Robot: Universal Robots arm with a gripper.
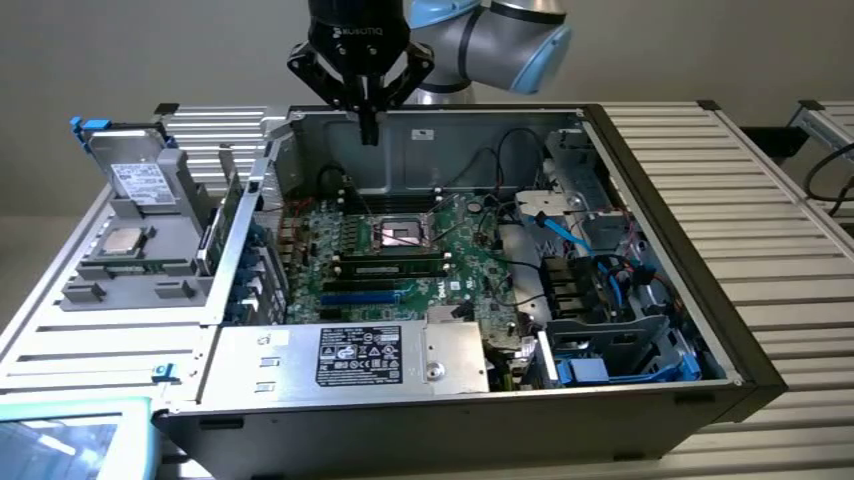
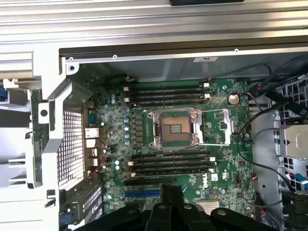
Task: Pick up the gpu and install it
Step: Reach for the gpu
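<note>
Black gripper (image 1: pixel 367 122) fingers, pressed together and holding nothing, hang above the motherboard of an open computer case (image 1: pixel 689 250). In the wrist view the gripper (image 2: pixel 172 191) looks straight down on the green motherboard (image 2: pixel 226 144).

The gpu (image 1: pixel 214 240) is hard to make out. It appears to be the green-edged card standing on edge in the grey tray (image 1: pixel 80 320) on the exterior view's left, just beside the case wall, well apart from the gripper. I cannot be sure of this.

Risks, as I judge them:
- The processor socket (image 2: pixel 175 127) lies open and bare, so a card or finger swinging low over it could damage it.
- Loose black cables (image 1: pixel 501 165) and a blue cable (image 1: pixel 567 235) trail near the board and could snag.
- The card sits close against the case wall, so a grip could land off-centre or scrape metal.
- A tilted card would jam in the blue slot (image 2: pixel 143 194) rather than seat.

The case holds the motherboard, rows of long memory slots, a silver power supply (image 1: pixel 354 358), cables and drive bays. The tray also holds a boxy drive (image 1: pixel 138 178) and a square processor chip (image 1: pixel 124 240).
</note>
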